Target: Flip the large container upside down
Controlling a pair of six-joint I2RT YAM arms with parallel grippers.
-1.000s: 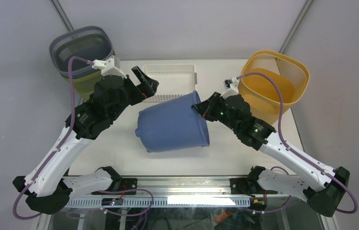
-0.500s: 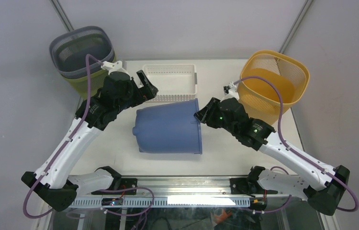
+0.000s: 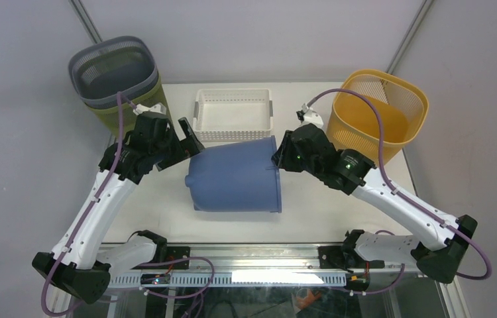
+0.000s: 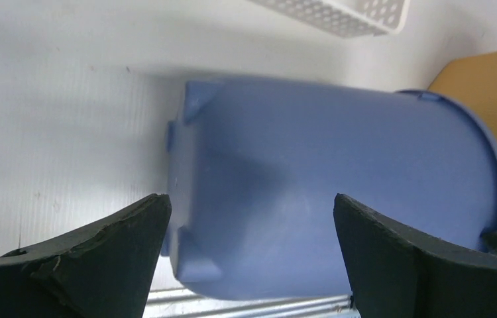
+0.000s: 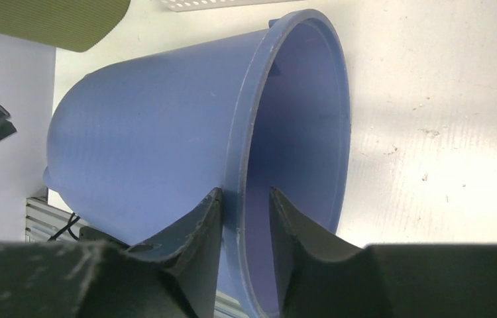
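The large blue container point(image 3: 236, 179) lies on its side on the white table, mouth to the right and base to the left. My right gripper point(image 3: 279, 158) is closing on the top of its rim, one finger outside and one inside the mouth, as the right wrist view point(image 5: 246, 192) shows against the container point(image 5: 153, 132). My left gripper point(image 3: 189, 142) is open and empty, just above the base end at the container's far left. In the left wrist view the open gripper point(image 4: 249, 199) frames the container's base and side point(image 4: 338, 179) without touching them.
A white perforated tray point(image 3: 232, 109) stands just behind the container. A grey mesh basket point(image 3: 110, 66) sits in an olive bin at the back left. A yellow mesh basket point(image 3: 382, 106) stands at the back right, close to my right arm.
The container turned slightly on its side, its rim still between the fingers of my right gripper. My left gripper moved down and left to the base end.
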